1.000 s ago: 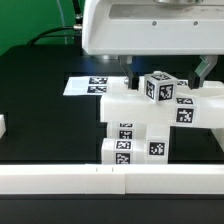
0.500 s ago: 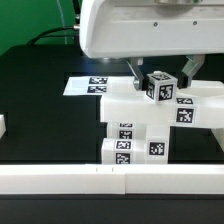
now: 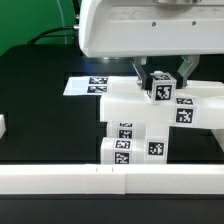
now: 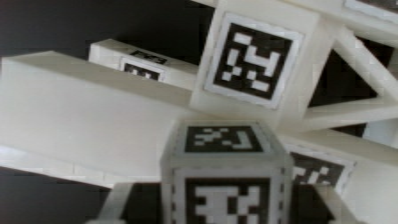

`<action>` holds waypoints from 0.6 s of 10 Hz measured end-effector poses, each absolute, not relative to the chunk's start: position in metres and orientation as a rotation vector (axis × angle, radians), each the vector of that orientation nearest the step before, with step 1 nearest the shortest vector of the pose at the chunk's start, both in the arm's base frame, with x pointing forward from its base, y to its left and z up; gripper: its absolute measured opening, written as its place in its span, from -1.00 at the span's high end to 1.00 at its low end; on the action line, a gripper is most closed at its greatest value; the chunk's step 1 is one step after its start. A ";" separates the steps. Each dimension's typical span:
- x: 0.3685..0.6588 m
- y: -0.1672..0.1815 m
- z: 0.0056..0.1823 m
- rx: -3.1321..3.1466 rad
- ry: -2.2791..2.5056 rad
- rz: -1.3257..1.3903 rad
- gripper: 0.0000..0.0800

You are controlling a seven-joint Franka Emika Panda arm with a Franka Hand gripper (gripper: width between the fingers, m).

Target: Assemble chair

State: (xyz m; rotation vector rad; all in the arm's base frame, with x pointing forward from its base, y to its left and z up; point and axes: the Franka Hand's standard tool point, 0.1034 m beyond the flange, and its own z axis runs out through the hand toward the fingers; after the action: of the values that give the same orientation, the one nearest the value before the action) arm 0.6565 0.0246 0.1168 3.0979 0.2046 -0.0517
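Exterior view: the robot arm (image 3: pixel 140 28), glossy white, filled the top of the frame above the black table (image 3: pixel 40 120). Its gripper (image 3: pixel 162 76) hung straight down w/ the two dark fingers (image 3: pixel 143 72) on either side of a small tagged cube-like block (image 3: pixel 161 88), the topmost bit of the chair parts. Jaws were partway in, a finger at each flank of that block, looking to be in contact w/ it; can't tell for sure whether the hold was firm. The block sat on top of a stack of matte white chair parts (image 3: pixel 135 125), near the middle of the frame toward the exterior view's right: a wide flat piece up top, a tagged bar (image 3: pixel 195 110) running off to the exterior view's right, and a column of notched blocks w/ tags below it reaching down to the white rail (image 3: pixel 100 178) at the front edge. Marker board (image 3: pixel 88 85) lay flat on the table behind the stack, toward the exterior view's left. A small white piece (image 3: pixel 3 127) showed at the exterior view's left edge, well apart from the rest.

Wrist view: very close in. A tagged block end (image 4: pixel 228 170) filled the foreground, w/ a second tagged face (image 4: pixel 256 58) beyond it and white bars (image 4: pixel 89 95) crossing behind. Fingers were visible at the bottom edge, one on each side of the block.
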 end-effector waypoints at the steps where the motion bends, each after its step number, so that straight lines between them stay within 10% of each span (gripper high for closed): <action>1: 0.657 0.023 0.117 3.103 0.048 -0.048 0.28; 6: 0.657 0.022 0.117 3.049 -0.561 -0.036 0.28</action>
State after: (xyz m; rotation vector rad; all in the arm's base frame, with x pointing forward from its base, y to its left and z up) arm 0.6567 0.0216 0.1170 3.0486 -0.5607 -0.0360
